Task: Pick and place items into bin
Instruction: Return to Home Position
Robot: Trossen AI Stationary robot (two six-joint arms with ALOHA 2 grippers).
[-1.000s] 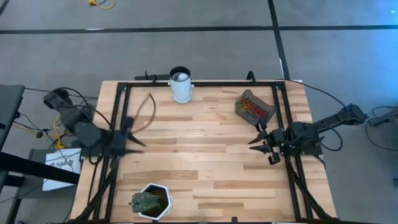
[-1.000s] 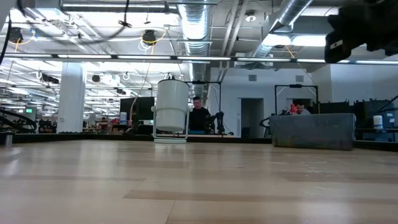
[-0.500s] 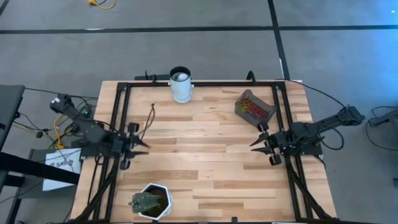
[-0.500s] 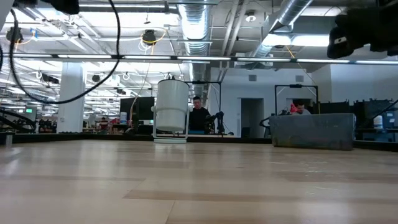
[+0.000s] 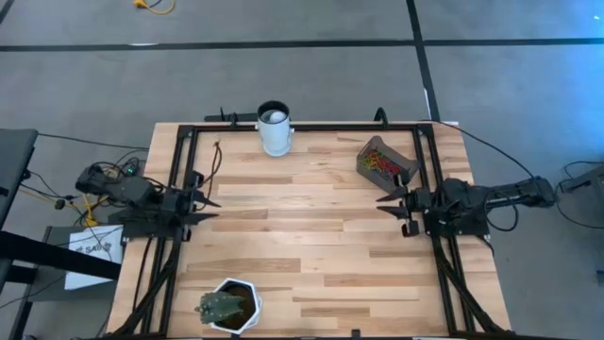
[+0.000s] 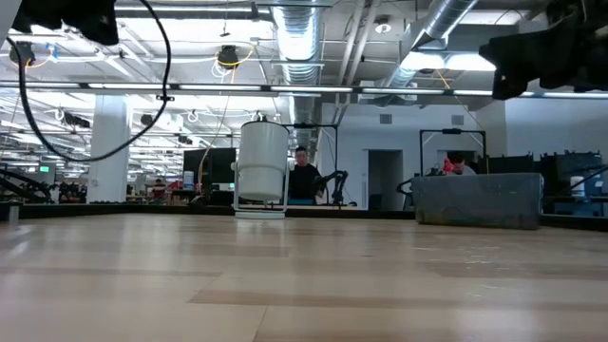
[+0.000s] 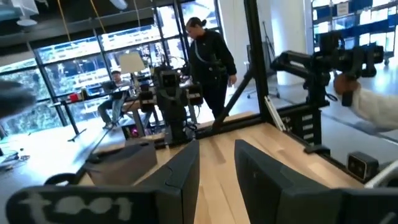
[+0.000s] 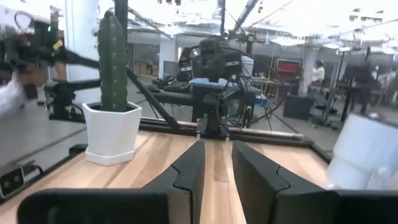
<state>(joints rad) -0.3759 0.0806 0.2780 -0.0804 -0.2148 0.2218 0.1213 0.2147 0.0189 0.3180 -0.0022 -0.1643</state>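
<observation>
The bin (image 5: 387,162) stands at the table's far right, tilted askew, with red, green and yellowish rubber-band items (image 5: 380,161) lying in it. In the low view it is the grey box (image 6: 478,199) on the right. My left gripper (image 5: 209,202) hovers level over the table's left edge, pointing right, open with nothing between its fingers (image 7: 186,171). Over the right edge, just near of the bin, my right gripper (image 5: 383,202) hovers level, pointing left. It too is open and holds nothing (image 8: 217,165).
A white cylindrical cup (image 5: 275,127) stands at the far edge, middle. A white hexagonal pot with a cactus (image 5: 229,304) sits at the near edge, left of centre. Black frame rails (image 5: 176,170) run along the table's sides. People show in the room behind.
My left arm has folded back and sunk, its gripper tipping to level and ending a little nearer the far edge; its loose cable has swung aside. My right gripper has swung slightly toward the far edge. Neither has opened or shut.
</observation>
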